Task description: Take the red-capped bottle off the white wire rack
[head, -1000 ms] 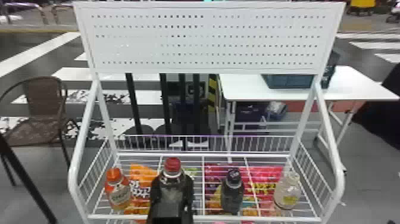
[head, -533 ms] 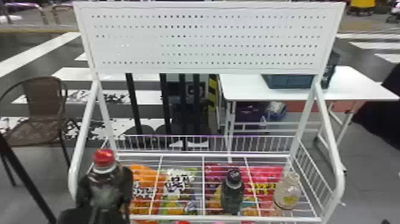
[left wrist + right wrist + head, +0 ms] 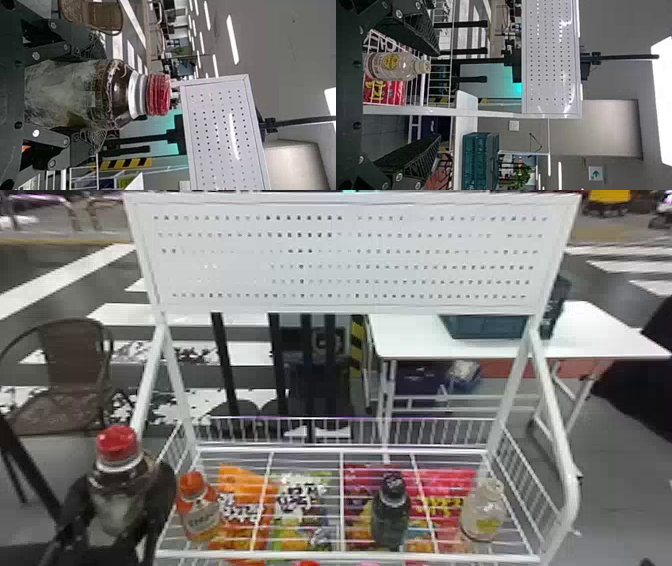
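Red-capped bottle (image 3: 111,490) is clamped in the left claw (image 3: 98,94), beside the near left of the rack (image 3: 350,555). Swinging it right too low could knock its base on the rack; a weak squeeze could drop it. Dark, shiny shoulders, ridged cap (image 3: 158,95). The right claw (image 3: 438,95) stands apart.

You're looking forward and down from the head; both sideways wrist views are sharing its perforated panel (image 3: 380,260), the left sitting close to the red-capped bottle (image 3: 119,93).
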